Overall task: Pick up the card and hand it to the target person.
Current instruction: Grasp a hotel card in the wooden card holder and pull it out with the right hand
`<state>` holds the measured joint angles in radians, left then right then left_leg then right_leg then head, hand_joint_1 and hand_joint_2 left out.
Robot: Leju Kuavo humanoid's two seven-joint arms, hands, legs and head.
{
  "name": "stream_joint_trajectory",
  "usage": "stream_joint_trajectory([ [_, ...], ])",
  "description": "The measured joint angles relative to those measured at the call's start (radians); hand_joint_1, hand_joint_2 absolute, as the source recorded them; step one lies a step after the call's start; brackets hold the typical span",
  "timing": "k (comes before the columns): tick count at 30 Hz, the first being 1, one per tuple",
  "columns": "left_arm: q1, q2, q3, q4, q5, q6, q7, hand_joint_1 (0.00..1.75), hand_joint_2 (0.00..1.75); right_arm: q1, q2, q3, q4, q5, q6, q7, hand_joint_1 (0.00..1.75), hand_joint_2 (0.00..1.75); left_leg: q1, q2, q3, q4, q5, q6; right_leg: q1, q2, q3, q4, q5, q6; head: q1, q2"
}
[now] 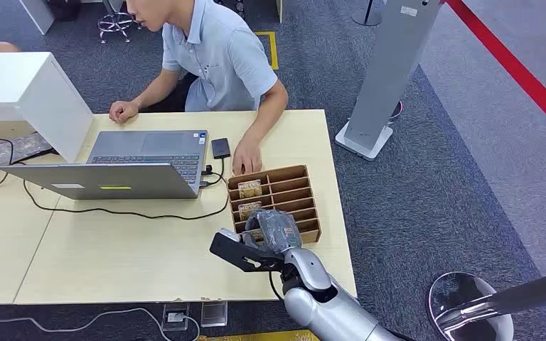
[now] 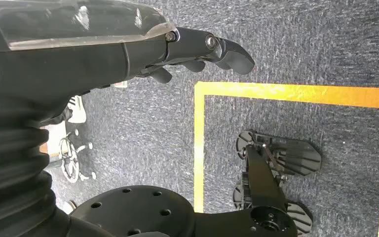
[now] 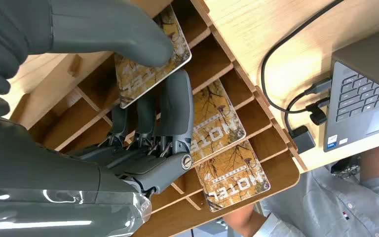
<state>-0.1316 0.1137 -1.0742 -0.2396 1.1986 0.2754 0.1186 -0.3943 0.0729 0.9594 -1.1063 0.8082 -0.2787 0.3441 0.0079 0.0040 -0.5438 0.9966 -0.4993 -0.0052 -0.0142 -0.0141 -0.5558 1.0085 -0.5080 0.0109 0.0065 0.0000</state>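
My right hand (image 1: pixel 273 231) hovers over the near end of a wooden card rack (image 1: pixel 311 203) on the table. In the right wrist view the thumb (image 3: pixel 128 34) presses a patterned hotel card (image 3: pixel 150 74) against the fingers (image 3: pixel 176 113) beneath it, so the card is pinched and partly raised from its slot. Two more cards (image 3: pixel 218 118) (image 3: pixel 233 177) lie in the slots of the rack (image 3: pixel 284 173) beyond it. A person (image 1: pixel 220 57) in a light blue shirt sits at the far side, one hand (image 1: pixel 246 158) resting by the rack. My left hand (image 2: pixel 197 49) hangs over the carpet, holding nothing.
An open laptop (image 1: pixel 135 167) with cables (image 1: pixel 114 211) lies left of the rack, beside a small black device (image 1: pixel 220 148). A white box (image 1: pixel 32 92) stands at the far left. A grey pillar (image 1: pixel 387 71) and a chair base (image 1: pixel 469 309) stand right of the table (image 1: pixel 135 256).
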Motion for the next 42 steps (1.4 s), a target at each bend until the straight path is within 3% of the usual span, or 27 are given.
stream_joint_trajectory([
  [11, 0.0, 0.0, 0.0, 0.0, 0.0, 0.0, 0.0, 0.0, 1.75, 0.0, 0.0, 0.0, 0.0, -0.002, 0.004, 0.001, 1.09, 1.75, 0.0, 0.0, 0.0, 0.0, 0.0, 0.0, 0.0, 0.0, 0.0, 0.0, 0.0, 0.0, 0.0, 0.0],
  [19, 0.0, 0.0, 0.0, 0.0, -0.002, 0.0, 0.007, 0.0, 1.75, 0.0, 0.0, 0.002, 0.0, -0.004, 0.005, 0.009, 0.94, 1.75, 0.0, 0.0, 0.0, 0.0, 0.0, 0.0, 0.0, 0.0, 0.0, 0.0, 0.0, 0.0, 0.0, 0.0],
  [26, 0.0, 0.0, 0.0, 0.0, -0.004, 0.0, 0.007, 0.0, 1.75, 0.0, 0.0, 0.007, -0.001, -0.01, 0.023, 0.035, 0.91, 1.75, 0.0, 0.0, 0.001, 0.0, 0.0, 0.0, 0.0, 0.0, 0.001, 0.0, 0.0, 0.0, 0.0, 0.0],
  [33, 0.0, 0.0, 0.0, 0.0, -0.005, 0.0, 0.007, 0.0, 1.75, 0.0, 0.0, 0.01, -0.007, -0.01, 0.031, 0.047, 1.12, 1.75, 0.0, 0.0, 0.002, 0.0, 0.0, 0.0, 0.0, 0.0, 0.001, 0.0, 0.0, 0.0, 0.0, 0.0],
  [42, -0.001, 0.0, 0.0, 0.0, -0.01, 0.0, 0.007, 0.0, 1.75, -0.002, -0.001, 0.01, -0.01, -0.011, 0.029, 0.048, 1.69, 1.75, 0.0, 0.0, 0.002, 0.0, 0.0, 0.0, 0.0, 0.0, 0.001, 0.0, 0.0, 0.0, 0.0, 0.0],
])
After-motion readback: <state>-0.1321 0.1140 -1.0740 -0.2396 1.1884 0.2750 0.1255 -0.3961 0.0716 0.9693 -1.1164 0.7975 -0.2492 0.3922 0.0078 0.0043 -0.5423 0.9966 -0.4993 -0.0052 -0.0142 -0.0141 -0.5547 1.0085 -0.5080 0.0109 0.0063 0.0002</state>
